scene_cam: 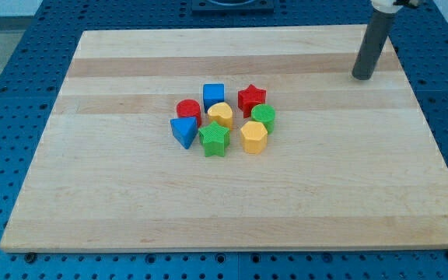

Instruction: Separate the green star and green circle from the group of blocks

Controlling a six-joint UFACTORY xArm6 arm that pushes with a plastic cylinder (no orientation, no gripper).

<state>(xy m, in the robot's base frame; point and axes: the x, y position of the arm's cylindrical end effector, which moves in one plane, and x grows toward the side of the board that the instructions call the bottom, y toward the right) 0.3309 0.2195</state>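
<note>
- My tip (362,77) sits near the bench's (92,210) top right corner, touching no block; this end effector is a bare rod with no jaws, so it neither opens nor grips.
- The group lies around the bench's centre, well apart from my tip, toward the bottom left of it.
- The green circle (264,116) is on the group's right side, the side nearer my tip, between the red star (251,97) and the yellow hexagon (253,137).
- The green star (214,139) is on the group's bottom edge, between the blue triangle (183,131) and the yellow hexagon.
- Neither green block has a long axis worth naming; each is compact.
- Judgement: the circle is the easier first target, pushed out toward the right edge.
</note>
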